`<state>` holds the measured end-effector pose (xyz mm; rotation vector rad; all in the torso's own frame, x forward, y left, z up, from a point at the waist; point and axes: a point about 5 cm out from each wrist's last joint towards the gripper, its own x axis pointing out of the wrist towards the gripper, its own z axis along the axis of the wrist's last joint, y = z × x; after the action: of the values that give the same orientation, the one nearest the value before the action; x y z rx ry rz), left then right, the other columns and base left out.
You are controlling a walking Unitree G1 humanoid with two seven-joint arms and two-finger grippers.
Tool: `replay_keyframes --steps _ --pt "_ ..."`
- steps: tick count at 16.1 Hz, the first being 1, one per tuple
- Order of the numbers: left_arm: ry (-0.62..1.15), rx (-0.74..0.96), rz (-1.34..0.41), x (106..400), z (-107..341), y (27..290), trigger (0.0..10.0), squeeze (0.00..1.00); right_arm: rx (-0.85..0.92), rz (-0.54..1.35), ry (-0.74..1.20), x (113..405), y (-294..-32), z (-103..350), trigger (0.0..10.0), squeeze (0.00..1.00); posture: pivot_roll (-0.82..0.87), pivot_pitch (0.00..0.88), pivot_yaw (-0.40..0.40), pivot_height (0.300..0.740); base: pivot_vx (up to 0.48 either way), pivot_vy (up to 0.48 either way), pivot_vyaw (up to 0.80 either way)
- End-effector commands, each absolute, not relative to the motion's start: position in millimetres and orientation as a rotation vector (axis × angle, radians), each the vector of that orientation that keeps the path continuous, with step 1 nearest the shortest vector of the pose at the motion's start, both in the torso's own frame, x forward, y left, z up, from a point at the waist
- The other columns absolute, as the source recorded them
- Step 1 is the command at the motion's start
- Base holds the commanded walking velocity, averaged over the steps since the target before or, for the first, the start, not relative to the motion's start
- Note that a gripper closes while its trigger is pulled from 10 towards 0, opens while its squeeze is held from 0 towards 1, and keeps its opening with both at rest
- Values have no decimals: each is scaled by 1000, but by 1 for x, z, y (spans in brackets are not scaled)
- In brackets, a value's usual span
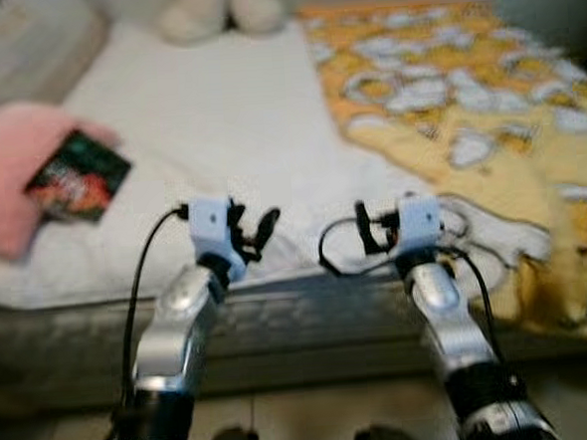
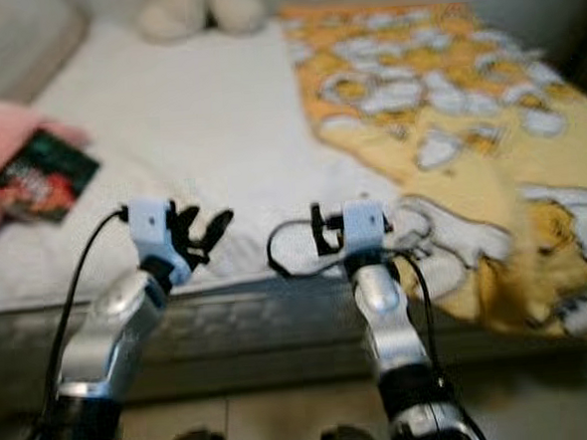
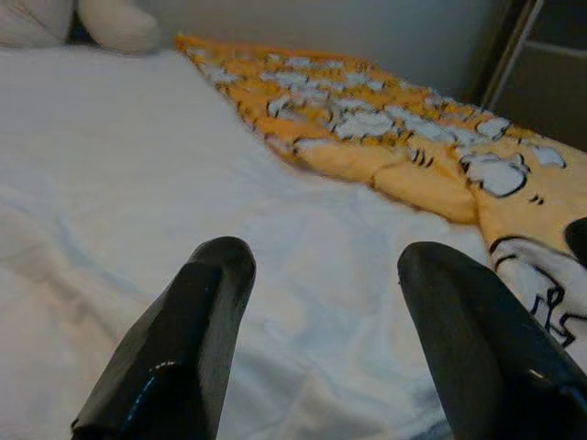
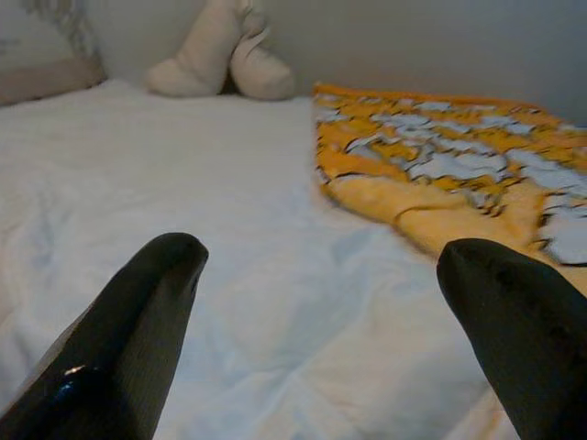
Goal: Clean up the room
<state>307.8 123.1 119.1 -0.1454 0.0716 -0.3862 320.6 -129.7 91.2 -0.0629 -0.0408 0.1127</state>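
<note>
Risk: both claws, left claw [image 1: 254, 227] and right claw [image 1: 374, 225], hover open and empty at near bed edge; rumpled orange-and-white patterned blanket [image 1: 466, 100] may snag cables, and head views are blurred, so aim may drift.

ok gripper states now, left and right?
Left gripper: open, holding nothing, over the white sheet.
Right gripper: open, holding nothing, over the same sheet near the yellow blanket.

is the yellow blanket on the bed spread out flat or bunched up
Mostly spread, not folded. The blanket lies open over the bed's right half, rumpled along its near edge, which hangs over the mattress side.
</note>
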Motion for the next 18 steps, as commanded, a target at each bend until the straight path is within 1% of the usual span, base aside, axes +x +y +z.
replay_keyframes --steps 1,4,8,9,11,14,17,18 --pt "37 -129 -400 311 125 119 10000 0 -58 92 -60 325 -136 97 10000 0 -61 0 22 703 0 -469 0" --pt "18 -100 -392 307 122 124 10000 0 -59 78 -31 321 -137 90 10000 0 -56 0 31 703 0 -451 0" --pt "18 -89 -345 308 118 131 10000 0 -66 102 -30 327 -130 94 10000 0 -39 0 24 703 0 0 0" --pt "9 -86 -328 309 120 136 10000 0 -66 105 -41 329 -130 97 10000 0 -32 0 19 703 259 0 0" --pt "-11 -94 -299 309 123 140 10000 0 -74 118 -44 328 -128 97 10000 0 -18 0 9 703 465 0 0" --pt "-32 -103 -258 308 126 140 10000 0 -74 146 -35 329 -122 95 10000 0 -3 0 0 703 456 0 0" --pt "-5 -41 -284 306 123 136 10000 0 -76 159 -39 332 -119 97 10000 0 5 0 -1 703 464 0 0" --pt "7 -54 -289 307 123 136 10000 0 -75 162 -38 332 -118 97 10000 0 7 0 0 703 480 0 0"
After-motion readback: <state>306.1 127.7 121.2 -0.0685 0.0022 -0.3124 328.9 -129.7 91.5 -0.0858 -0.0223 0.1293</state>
